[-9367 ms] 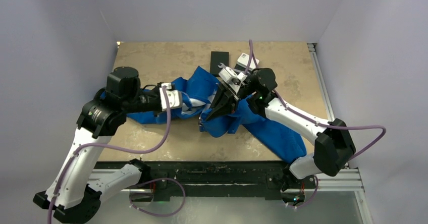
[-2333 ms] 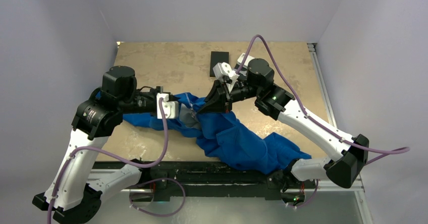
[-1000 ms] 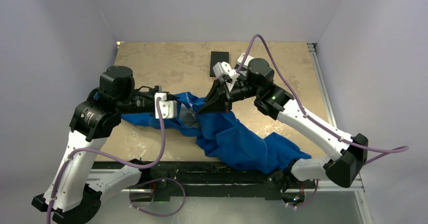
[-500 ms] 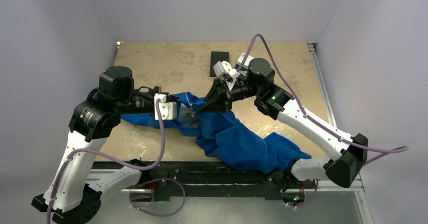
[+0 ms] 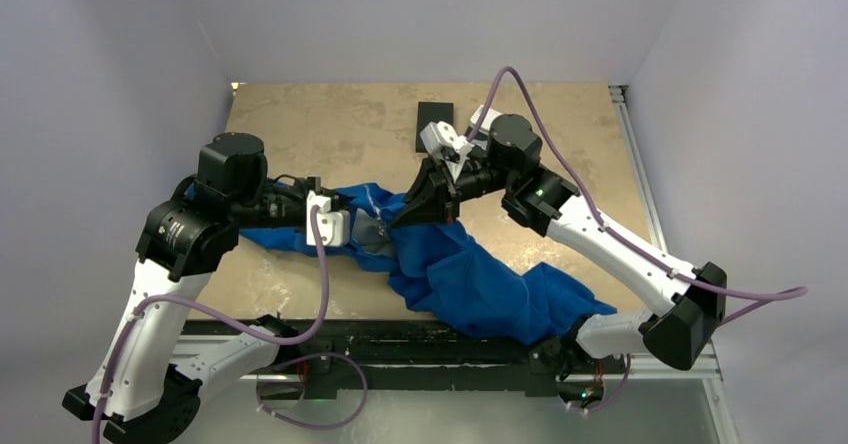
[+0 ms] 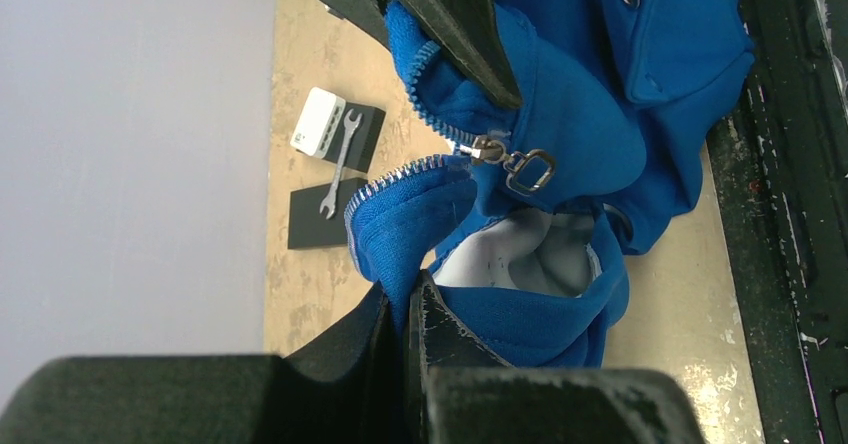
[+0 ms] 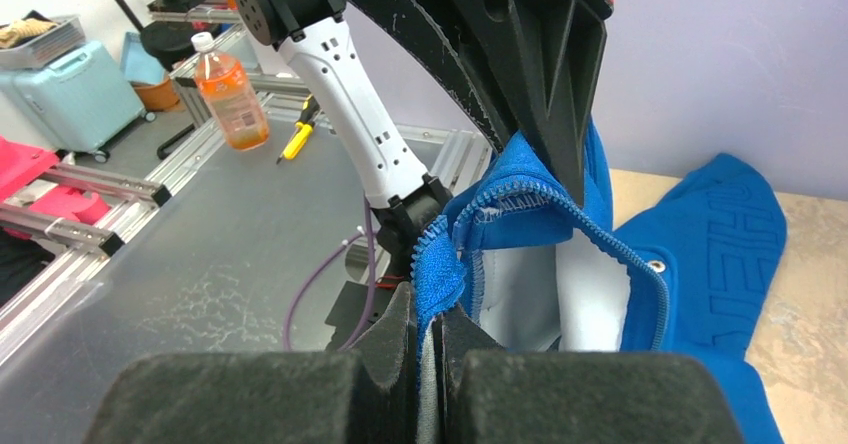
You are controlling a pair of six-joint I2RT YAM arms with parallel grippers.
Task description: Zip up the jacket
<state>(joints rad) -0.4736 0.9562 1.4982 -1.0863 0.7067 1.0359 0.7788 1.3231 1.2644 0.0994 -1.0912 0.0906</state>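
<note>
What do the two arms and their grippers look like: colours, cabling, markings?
The left arm and right arm share white link shells, black cylindrical joint housings and a lilac cable each. White camera modules sit at the wrists. The left gripper and right gripper have black tapering fingers, scuffed; no readable markings.

We log a tan, mottled worktop (image 5: 300,124) with pale walls on three sides. At its far middle lie two black pads. One (image 6: 326,214) is bare except for one end of a wrench (image 6: 338,162); the other (image 6: 362,136) carries a white box (image 6: 319,122). The wrench bridges both pads. The blue jacket (image 5: 470,274) sprawls across the near half: one end trails left, the other reaches the near edge at right. Its middle hangs clear of the surface.
</note>
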